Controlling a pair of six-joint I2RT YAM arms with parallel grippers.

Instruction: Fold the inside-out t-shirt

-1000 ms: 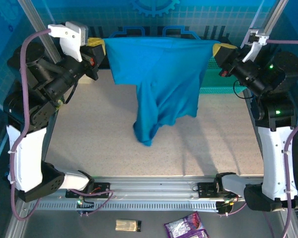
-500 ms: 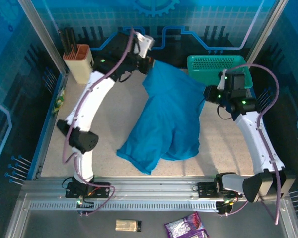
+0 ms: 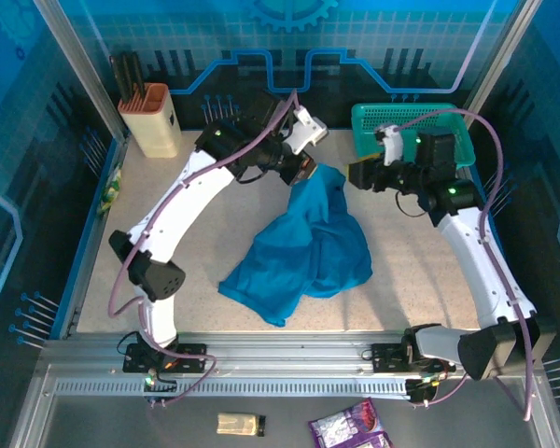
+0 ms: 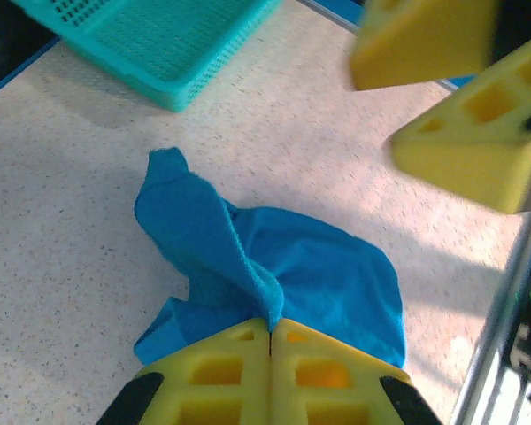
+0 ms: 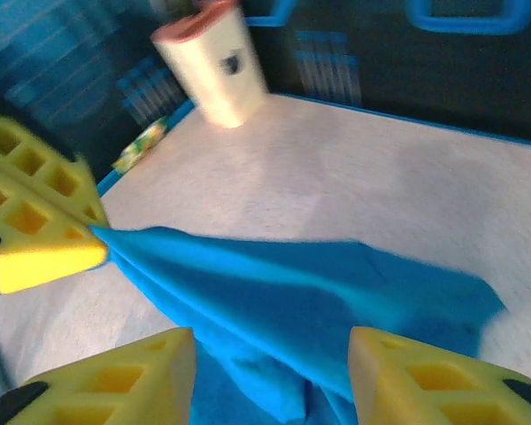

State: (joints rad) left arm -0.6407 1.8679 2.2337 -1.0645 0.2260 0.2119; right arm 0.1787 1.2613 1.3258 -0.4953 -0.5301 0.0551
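Lets go with the right end effector (image 3: 357, 175) since half a second ago, fingers now apart just beside the plain blue-teal soft cloth t-shirt (image 3: 303, 257), and brings the left end effector (image 3: 306, 171) down toward mid-bench, clamped on a raised fold. Leaves the shirt slumped in a crumpled heap on the speckled bench (image 3: 168, 243), so probably calls for regrasping and spreading before any fold. Offers open room left and near; crowds the teal plastic mesh basket (image 3: 406, 119) at far right.

Left arm (image 3: 182, 201) and right arm (image 3: 476, 261): white shells, black joints, purple cables (image 3: 118, 297) (green LEDs lit); yellow fingers (image 4: 239, 363) with rectangular cut-outs.
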